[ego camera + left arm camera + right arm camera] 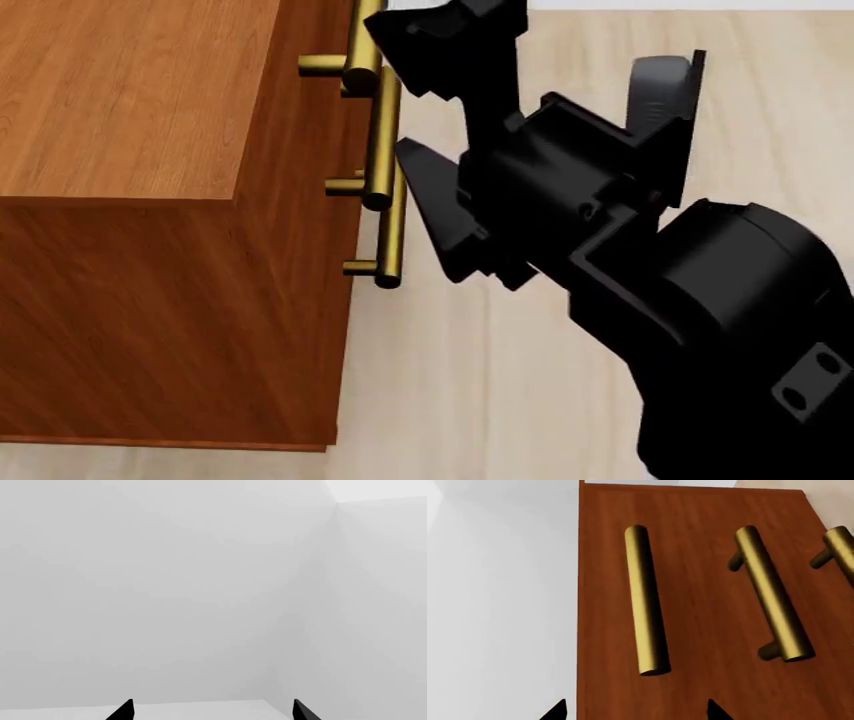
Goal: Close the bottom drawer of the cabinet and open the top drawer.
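Note:
The reddish-brown cabinet [134, 100] stands at the left of the head view, its front with three brass bar handles facing right. No drawer shows sticking out. My right gripper [411, 110] is open just in front of the handles. In the right wrist view the top drawer's handle [644, 600] lies ahead, in line with the gap of the right gripper [635, 712], not touching it. The bottom drawer's handle [840, 550] sits at the far side near the floor, and is the lowest bar [391, 240] in the head view. My left gripper [213, 711] is open, facing white walls.
The middle drawer's handle [770, 595] lies between the other two. Pale wood floor [441, 380] spreads in front of the cabinet. My bulky black right arm [721, 300] fills the right of the head view. A white wall corner [333, 555] faces the left wrist camera.

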Available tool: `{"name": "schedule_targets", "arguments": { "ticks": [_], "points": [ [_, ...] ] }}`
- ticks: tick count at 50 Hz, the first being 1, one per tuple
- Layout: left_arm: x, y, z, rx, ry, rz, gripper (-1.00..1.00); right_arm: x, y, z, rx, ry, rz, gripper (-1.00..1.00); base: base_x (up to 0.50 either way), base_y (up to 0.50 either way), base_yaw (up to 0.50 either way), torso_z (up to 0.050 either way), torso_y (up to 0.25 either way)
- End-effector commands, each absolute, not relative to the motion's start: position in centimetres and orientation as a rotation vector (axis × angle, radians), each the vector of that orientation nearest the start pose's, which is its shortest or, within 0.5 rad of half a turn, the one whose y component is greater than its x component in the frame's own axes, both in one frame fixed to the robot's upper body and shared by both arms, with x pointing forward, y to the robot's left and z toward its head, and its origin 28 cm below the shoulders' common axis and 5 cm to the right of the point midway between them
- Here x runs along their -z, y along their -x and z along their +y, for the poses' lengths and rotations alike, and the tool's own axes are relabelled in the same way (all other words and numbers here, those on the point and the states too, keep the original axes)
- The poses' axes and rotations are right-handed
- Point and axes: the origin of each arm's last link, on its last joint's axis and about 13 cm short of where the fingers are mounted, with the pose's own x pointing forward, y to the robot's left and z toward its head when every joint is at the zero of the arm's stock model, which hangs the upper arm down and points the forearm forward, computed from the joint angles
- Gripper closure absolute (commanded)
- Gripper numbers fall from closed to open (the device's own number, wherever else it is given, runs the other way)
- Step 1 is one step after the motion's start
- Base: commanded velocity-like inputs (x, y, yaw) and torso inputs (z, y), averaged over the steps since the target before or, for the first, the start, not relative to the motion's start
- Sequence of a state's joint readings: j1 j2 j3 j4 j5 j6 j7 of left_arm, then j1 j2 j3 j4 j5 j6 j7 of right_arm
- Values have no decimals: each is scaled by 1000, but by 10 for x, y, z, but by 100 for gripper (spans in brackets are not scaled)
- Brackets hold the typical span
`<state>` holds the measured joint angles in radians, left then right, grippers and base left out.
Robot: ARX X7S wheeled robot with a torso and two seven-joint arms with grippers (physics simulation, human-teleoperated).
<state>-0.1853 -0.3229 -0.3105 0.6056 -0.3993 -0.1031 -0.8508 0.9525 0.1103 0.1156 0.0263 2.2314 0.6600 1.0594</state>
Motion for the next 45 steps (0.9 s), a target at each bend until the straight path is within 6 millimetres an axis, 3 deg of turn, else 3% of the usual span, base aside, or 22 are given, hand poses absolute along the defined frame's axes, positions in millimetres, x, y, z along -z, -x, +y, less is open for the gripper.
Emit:
{"name": "schedule_targets", "arguments": {
  "ticks": [1, 24, 45],
  "points": [
    [-194, -208, 298, -880, 312, -714, -100, -303, -295, -92, -608, -1318, 497, -100, 0, 0, 0, 0, 0],
    [-195, -208, 298, -874, 313, -718, -100, -305, -317, -88, -564, -1295, 502, -100, 0, 0, 0, 0, 0],
    [-194, -209, 298, -868, 308, -716, -100, -312, -313, -79, -597, -1260, 512, -100, 0, 0, 0, 0, 0]
  ]
}}
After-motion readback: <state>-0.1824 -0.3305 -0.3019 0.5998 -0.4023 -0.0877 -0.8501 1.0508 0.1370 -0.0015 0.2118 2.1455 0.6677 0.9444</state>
